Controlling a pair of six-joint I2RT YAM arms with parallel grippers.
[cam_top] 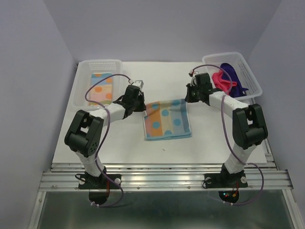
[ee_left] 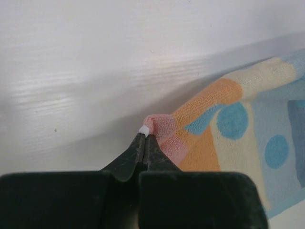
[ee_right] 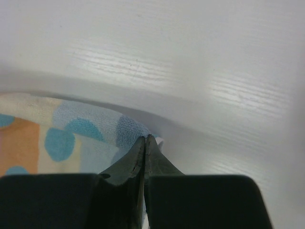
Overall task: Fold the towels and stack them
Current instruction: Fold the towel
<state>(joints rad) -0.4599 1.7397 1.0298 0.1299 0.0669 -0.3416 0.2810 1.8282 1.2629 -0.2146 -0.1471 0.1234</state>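
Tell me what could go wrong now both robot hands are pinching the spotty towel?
The left hand pinches only the pink corner tip of the spotty towel, so it might slip out when lifted. The right hand also holds just a thin blue edge. If one corner drops, the fold could come out crooked.

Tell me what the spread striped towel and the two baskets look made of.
Striped towel: soft terry-like cloth, matte; looped nap shows at the pinched corner. Left basket and right basket: seemingly rigid white plastic with perforated walls.
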